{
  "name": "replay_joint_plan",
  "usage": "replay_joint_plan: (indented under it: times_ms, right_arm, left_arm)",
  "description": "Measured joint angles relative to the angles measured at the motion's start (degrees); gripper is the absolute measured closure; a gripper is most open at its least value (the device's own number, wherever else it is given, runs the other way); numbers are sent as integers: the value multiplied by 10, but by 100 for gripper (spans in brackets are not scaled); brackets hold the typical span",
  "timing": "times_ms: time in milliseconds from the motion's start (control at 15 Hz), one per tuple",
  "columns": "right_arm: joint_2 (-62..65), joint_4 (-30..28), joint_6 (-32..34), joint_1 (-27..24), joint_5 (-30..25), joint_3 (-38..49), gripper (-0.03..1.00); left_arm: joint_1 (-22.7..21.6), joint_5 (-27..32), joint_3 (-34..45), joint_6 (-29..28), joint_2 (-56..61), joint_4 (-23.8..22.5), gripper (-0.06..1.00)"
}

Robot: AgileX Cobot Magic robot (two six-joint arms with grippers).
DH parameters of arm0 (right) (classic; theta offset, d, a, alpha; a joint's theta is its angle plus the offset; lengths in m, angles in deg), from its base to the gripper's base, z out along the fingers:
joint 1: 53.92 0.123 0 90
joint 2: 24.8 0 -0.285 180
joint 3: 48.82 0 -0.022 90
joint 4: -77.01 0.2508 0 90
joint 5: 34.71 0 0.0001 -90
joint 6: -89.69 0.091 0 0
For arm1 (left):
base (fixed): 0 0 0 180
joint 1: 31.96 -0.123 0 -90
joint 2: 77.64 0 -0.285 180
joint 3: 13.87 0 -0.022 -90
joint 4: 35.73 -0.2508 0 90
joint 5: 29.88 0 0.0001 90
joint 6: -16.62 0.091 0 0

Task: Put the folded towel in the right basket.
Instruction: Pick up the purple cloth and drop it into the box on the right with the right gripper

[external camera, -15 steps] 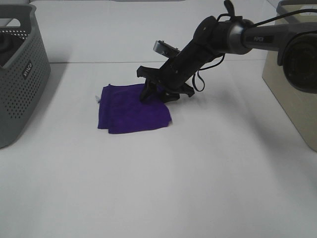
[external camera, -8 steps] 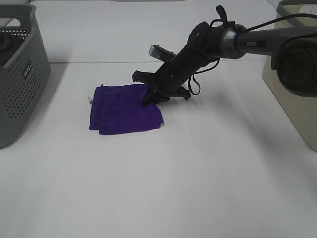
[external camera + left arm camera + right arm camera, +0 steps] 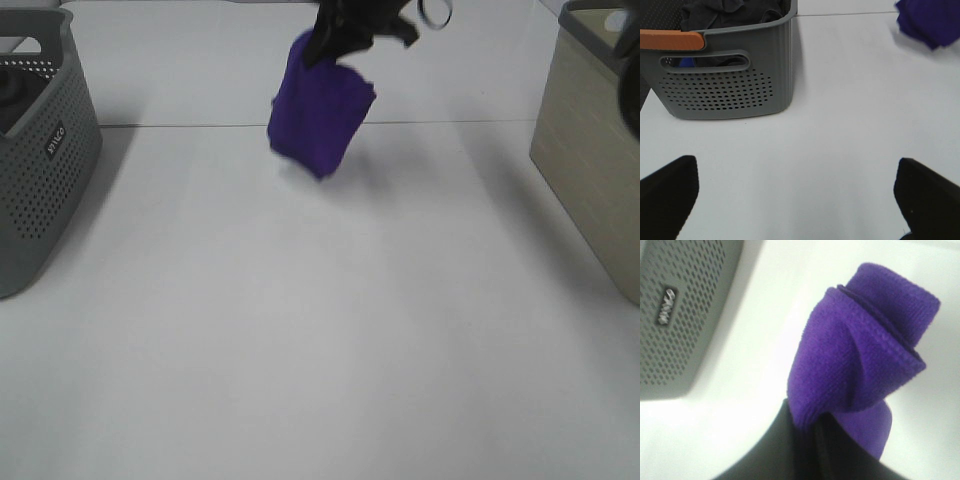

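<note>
The folded purple towel point(image 3: 320, 107) hangs in the air above the far middle of the white table. My right gripper point(image 3: 345, 35) is shut on its top edge, at the top of the exterior view. In the right wrist view the towel point(image 3: 865, 360) bunches out of the shut jaws. The towel's corner also shows in the left wrist view point(image 3: 930, 22). The right basket point(image 3: 595, 150) is beige and stands at the right edge. My left gripper point(image 3: 795, 200) is open and empty over bare table; only its two dark fingertips point(image 3: 667, 192) show.
A grey perforated basket point(image 3: 40, 150) stands at the left edge and holds dark cloth; it also shows in the left wrist view point(image 3: 725, 75) with an orange handle point(image 3: 671, 40). The white table point(image 3: 320, 340) lies between the baskets.
My right gripper has lifted the towel off the table, high up toward the far side. The towel now hangs instead of lying flat.
</note>
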Motion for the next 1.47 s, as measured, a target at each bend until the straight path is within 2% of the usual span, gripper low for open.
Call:
replay_joint_plan:
  times_ms: [200, 467, 600, 667, 733, 867, 1067, 1267, 1333, 1400, 1467]
  right_arm:
    - [88, -38, 15, -63, -5, -19, 92]
    - [192, -152, 15, -213, -6, -19, 92]
    - [215, -175, 5, -296, -8, -17, 92]
    - [219, -176, -1, -315, -8, -16, 92]
    - [223, -177, -20, -369, -9, 6, 92]
    - [222, -177, -38, -391, -10, 43, 92]
    - [205, -210, -90, -396, -14, 108, 92]
    - [166, -210, -89, -397, -14, 128, 91]
    - [156, -209, -86, -397, -14, 129, 85]
    - [150, -209, -86, -397, -14, 129, 69]
    - [148, -209, -86, -397, -14, 129, 44]
  left_arm:
    - [0, 0, 0, 0, 0, 0, -5]
    - [0, 0, 0, 0, 0, 0, -5]
    - [0, 0, 0, 0, 0, 0, -5]
    - [0, 0, 0, 0, 0, 0, -5]
    - [0, 0, 0, 0, 0, 0, -5]
    - [0, 0, 0, 0, 0, 0, -5]
    - [0, 0, 0, 0, 0, 0, -5]
    - [0, 0, 0, 0, 0, 0, -5]
    - [0, 0, 0, 0, 0, 0, -5]
    - [0, 0, 0, 0, 0, 0, -5]
    - [0, 0, 0, 0, 0, 0, -5]
